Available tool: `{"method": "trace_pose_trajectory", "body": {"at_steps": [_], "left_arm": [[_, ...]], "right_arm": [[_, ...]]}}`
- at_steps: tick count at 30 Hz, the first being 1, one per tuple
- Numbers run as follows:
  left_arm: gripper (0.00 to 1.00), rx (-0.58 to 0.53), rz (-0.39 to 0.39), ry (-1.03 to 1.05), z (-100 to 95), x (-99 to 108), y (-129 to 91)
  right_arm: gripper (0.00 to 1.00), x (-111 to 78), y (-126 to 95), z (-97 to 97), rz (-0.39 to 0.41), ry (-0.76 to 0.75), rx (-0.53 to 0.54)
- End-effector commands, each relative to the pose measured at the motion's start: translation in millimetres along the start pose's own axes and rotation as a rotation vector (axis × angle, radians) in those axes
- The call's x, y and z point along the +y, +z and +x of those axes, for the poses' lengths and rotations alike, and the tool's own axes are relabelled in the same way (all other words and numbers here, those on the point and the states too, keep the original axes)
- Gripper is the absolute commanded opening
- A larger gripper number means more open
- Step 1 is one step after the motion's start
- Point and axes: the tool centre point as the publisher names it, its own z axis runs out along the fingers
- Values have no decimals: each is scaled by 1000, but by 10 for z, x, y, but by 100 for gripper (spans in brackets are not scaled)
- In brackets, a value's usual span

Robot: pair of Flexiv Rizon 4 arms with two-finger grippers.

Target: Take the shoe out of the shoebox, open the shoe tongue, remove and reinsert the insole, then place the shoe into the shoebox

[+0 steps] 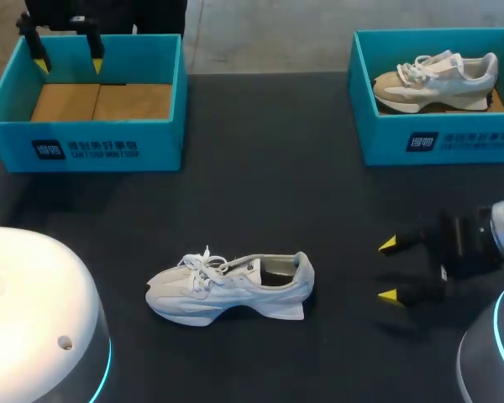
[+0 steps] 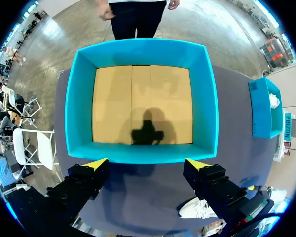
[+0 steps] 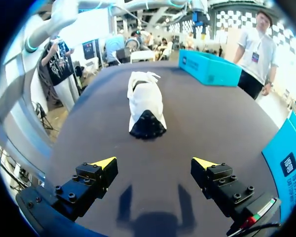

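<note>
Shoe [image 1: 228,287] out, lower centre. My right hand [image 1: 389,269] facing heel, left hand [image 1: 69,65] over shoebox [image 1: 84,134]: both wide open, empty. Next, likely: spread tongue.

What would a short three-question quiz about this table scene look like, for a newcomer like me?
1. True or false: the all-white lace-up sneaker lies on the dark table, outside both boxes.
2. Pick one: what is inside the left turquoise cardboard shoebox? A, a shoe. B, nothing but its brown cardboard floor. C, a loose insole.
3. Fill the gap: the right gripper points at the sneaker's heel with its yellow-tipped fingers ____.

Key: 1 true; 2 B; 3 open.
</note>
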Motion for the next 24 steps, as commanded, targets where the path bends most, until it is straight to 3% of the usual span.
{"method": "trace_pose_trajectory", "body": {"at_steps": [1, 5, 19, 24], "left_arm": [[100, 0, 0, 0, 0, 0, 0], [100, 0, 0, 0, 0, 0, 0], [100, 0, 0, 0, 0, 0, 0], [100, 0, 0, 0, 0, 0, 0]], "right_arm": [[100, -27, 142, 8, -92, -31, -26], [100, -49, 212, 14, -126, -36, -33], [100, -55, 223, 4, -129, -43, -23], [100, -227, 311, -61, -211, 8, 19]]}}
